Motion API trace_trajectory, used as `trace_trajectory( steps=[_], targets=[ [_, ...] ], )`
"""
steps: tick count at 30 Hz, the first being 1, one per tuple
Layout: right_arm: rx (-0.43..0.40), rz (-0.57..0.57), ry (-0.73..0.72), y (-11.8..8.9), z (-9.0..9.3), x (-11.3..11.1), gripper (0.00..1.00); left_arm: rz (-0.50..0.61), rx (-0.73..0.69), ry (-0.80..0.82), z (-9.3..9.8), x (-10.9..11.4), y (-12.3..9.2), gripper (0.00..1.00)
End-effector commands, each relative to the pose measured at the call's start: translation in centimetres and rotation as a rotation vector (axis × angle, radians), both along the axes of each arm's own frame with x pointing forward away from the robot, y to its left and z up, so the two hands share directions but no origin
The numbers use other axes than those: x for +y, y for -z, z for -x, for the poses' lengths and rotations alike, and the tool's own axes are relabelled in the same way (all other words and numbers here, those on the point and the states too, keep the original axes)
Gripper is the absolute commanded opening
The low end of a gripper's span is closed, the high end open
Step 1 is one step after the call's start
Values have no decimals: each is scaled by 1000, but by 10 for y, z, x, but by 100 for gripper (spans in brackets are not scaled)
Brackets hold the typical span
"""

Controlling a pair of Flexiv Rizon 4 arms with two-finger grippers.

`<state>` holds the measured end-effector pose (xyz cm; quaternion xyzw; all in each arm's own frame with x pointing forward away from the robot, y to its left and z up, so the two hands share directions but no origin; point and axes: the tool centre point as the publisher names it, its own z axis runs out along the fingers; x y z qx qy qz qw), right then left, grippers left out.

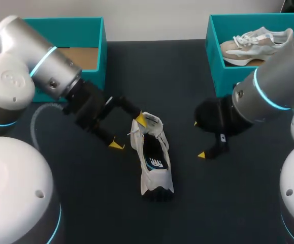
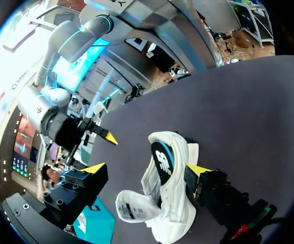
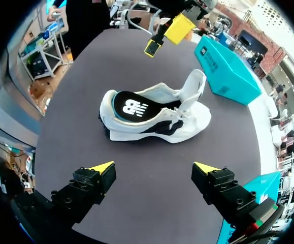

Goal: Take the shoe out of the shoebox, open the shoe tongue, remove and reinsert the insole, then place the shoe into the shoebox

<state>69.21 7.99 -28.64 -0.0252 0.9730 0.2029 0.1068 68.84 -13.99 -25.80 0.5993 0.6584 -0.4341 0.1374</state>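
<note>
Dark mat (image 1: 185, 168) shows between our tongue-up white shoe (image 1: 154, 162) and right gripper (image 1: 198, 139) at 3 o'clock; left gripper (image 1: 128, 132) at 10, both jaws open.

My left arm (image 1: 40, 63) in from upper left; left gripper (image 1: 128, 132) near frame centre, fingers spread wide. My right arm (image 1: 273, 81) in from right edge; right gripper (image 1: 199, 139) right of centre, fingers apart.

Open counter (image 1: 207, 203) lay at 3 and 6 o'clock of the shoe (image 1: 153, 157); fingers (image 1: 141, 120) of the left gripper (image 1: 129, 132) crowded its 11 o'clock end.
</note>
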Motion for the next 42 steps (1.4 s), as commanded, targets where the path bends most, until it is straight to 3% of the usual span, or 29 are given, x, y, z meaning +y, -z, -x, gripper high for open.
trace_trajectory(
  steps=[1, 7, 13, 27, 28, 29, 31, 32, 39, 42],
  targets=[
    [10, 10, -30, -68, 12, -31, 100, -2, -2, -1, 1, 0, 0, 100],
    [37, 33, -58, -107, 11, -41, 100, -2, -2, -1, 1, 0, 0, 100],
    [40, 70, -37, -129, 10, -45, 100, -2, -2, -1, 1, 0, 0, 100],
    [40, 70, -37, -129, 10, -45, 100, -310, -7, 116, -20, -15, -4, 100],
    [40, 70, -37, -129, 10, -45, 100, -332, -12, 129, -21, -17, -4, 78],
    [40, 70, -37, -129, 10, -45, 100, -349, -13, 137, -22, -18, -3, 47],
    [40, 70, -37, -129, 10, -45, 100, -381, -6, 155, -25, -20, -3, 5],
    [40, 70, -37, -129, 10, -45, 100, -400, -14, 154, -26, -21, -1, 0],
    [40, 70, -37, -129, 10, -45, 100, -523, -139, 198, -33, -24, 3, 0],
    [40, 70, -37, -129, 10, -45, 100, -523, -139, 198, -33, -24, 3, 0]
  ],
)
